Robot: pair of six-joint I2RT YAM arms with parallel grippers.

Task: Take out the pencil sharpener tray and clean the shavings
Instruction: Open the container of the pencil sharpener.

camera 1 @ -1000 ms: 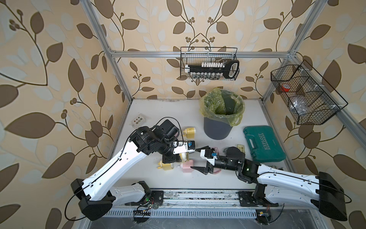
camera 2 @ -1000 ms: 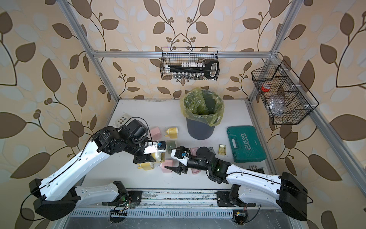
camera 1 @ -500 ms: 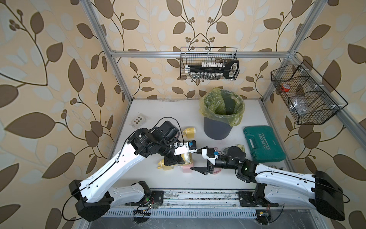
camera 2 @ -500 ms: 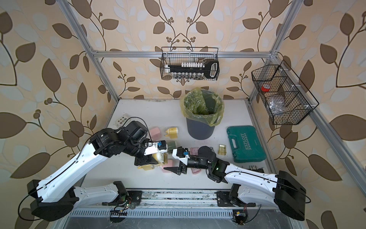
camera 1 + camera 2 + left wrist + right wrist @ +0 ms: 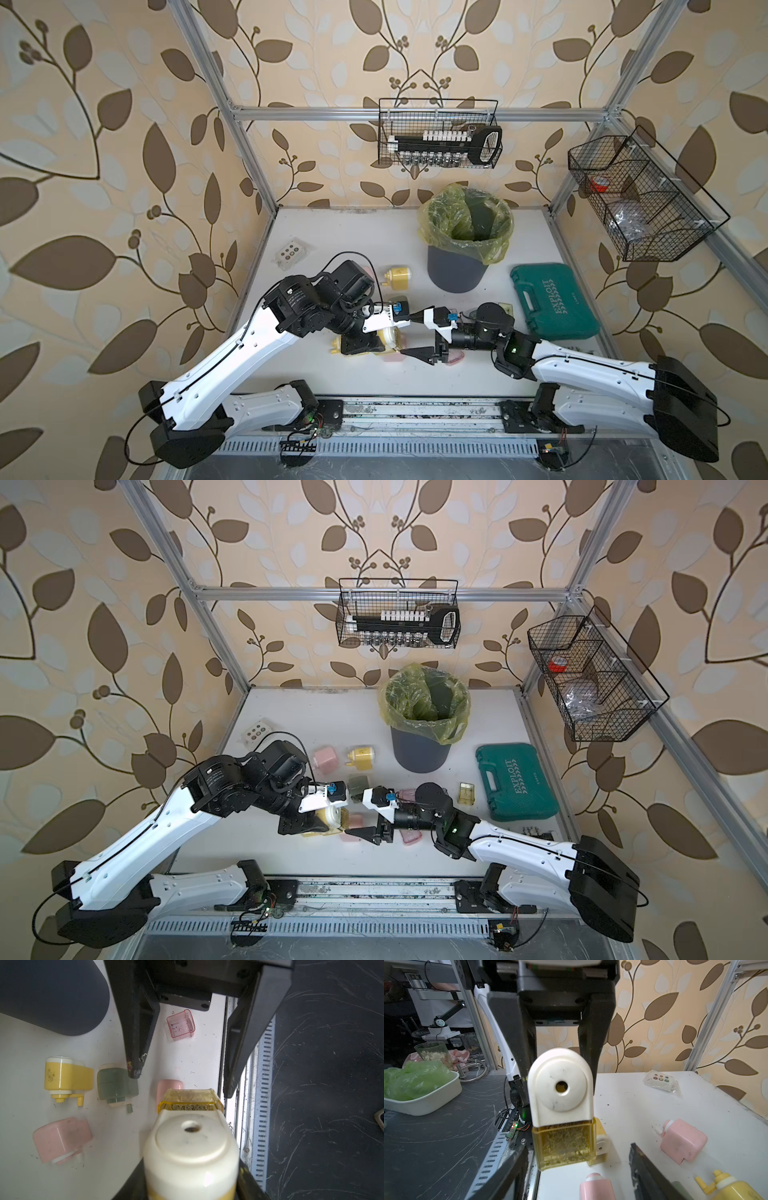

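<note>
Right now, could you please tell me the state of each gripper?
Left gripper: closed on the yellow-and-white pencil sharpener.
Right gripper: open, holding nothing.

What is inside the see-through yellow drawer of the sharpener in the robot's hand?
Beige-brown shavings show through the yellow drawer, filling most of it. Its inner end sits within the sharpener, so that part is hidden.

Smooth, glossy cream plastic on the sharpener (image 5: 560, 1086) face, faintly scuffed; clear amber plastic for its tray (image 5: 564, 1162), with dry, crumbly speckled shavings (image 5: 562, 1140) inside. Matt white table (image 5: 654, 1105), scratched and specked; see-through pink plastic on the loose tray (image 5: 180, 1024); thin, crinkled, shiny yellow-green film for the bin liner (image 5: 432, 220). Black metal wire on the wall basket (image 5: 438, 100); brushed aluminium frame (image 5: 415, 112); grained green plastic case (image 5: 552, 303).
</note>
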